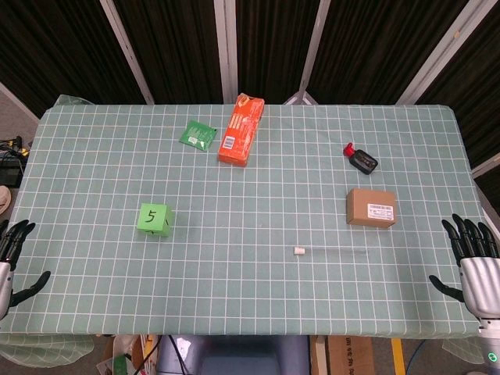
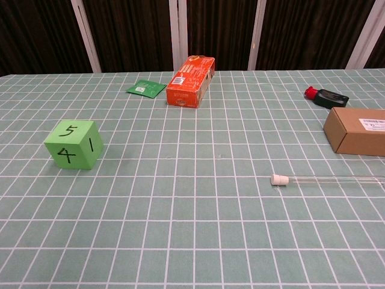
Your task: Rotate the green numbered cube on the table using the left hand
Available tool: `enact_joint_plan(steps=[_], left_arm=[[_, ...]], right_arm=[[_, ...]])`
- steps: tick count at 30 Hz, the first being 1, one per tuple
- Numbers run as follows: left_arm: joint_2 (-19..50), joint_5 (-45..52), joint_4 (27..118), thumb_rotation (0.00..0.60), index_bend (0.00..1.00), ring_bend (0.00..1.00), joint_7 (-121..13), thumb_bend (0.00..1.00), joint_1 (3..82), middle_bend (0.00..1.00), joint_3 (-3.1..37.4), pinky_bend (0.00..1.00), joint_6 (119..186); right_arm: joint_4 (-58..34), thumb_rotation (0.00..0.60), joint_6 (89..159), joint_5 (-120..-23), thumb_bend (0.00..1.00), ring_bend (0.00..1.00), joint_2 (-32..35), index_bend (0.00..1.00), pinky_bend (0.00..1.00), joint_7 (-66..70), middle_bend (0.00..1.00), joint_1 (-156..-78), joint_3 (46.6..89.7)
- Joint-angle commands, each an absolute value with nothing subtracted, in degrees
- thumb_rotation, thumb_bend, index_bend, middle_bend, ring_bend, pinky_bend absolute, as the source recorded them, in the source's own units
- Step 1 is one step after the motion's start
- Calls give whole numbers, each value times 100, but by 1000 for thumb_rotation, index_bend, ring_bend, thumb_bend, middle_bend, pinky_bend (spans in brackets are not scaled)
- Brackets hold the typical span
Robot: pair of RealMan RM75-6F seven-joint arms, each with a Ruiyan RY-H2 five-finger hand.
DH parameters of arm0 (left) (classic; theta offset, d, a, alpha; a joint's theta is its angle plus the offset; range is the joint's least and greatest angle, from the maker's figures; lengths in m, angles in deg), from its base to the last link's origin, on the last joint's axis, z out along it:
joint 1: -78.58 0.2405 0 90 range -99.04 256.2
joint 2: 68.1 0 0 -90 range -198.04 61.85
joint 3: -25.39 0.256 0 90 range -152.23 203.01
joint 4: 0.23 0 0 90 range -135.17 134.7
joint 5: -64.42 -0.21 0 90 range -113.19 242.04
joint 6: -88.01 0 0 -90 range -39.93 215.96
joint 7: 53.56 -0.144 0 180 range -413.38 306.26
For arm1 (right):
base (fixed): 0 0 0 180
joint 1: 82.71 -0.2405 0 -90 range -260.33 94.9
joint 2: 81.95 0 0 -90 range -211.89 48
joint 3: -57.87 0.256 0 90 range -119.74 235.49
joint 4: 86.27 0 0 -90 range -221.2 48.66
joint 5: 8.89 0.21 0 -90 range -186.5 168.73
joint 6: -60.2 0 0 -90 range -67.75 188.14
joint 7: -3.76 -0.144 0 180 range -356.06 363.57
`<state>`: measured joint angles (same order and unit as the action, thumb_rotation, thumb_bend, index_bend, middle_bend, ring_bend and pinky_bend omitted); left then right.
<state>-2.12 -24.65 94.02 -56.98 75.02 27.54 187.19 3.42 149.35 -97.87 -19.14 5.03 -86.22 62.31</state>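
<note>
A table (image 1: 250,258) covered with a green cloth ruled in a white grid fills most of the head view. Toward twelve o'clock on it, an orange carton (image 1: 241,129) is laid flat on its long side, and a small green packet (image 1: 197,134) is seen just beside it at its nine o'clock. At about three o'clock from the table's middle, a brown cardboard box (image 1: 371,207) with a white label is placed, with a small black bottle with a red cap (image 1: 360,159) lying near it toward twelve. The green numbered cube (image 1: 155,219) is found at roughly nine o'clock from the table's middle, well apart from everything else; a 5 is shown on its top face, and in the chest view a 4 and a 1 are read on the two near sides. Toward four o'clock from the middle, a thin clear tube with a white stopper (image 1: 299,251) is laid flat.

The left hand (image 1: 11,254) is seen at the table's eight o'clock edge, fingers spread and nothing held, well apart from the cube. The right hand (image 1: 473,254) is seen at the four o'clock edge, likewise spread wide and empty.
</note>
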Motion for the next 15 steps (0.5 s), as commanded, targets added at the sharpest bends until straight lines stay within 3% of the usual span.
enact_joint_plan(steps=[1,15], left_arm=[[-221,-2441,9407,600,119,0,-5649,288,7519,95,2719,0,18684],[-214,-2521,9406,600,115,0,-5598,291,7578,105,2640,0,18598]], right_arm=[[343,600,14933,-9770,45,0,-1907,65,0,517,0,-8620,6235],[459,600,14965,-9738,45,0,-1913,65,0,628,0,-8575,6221]])
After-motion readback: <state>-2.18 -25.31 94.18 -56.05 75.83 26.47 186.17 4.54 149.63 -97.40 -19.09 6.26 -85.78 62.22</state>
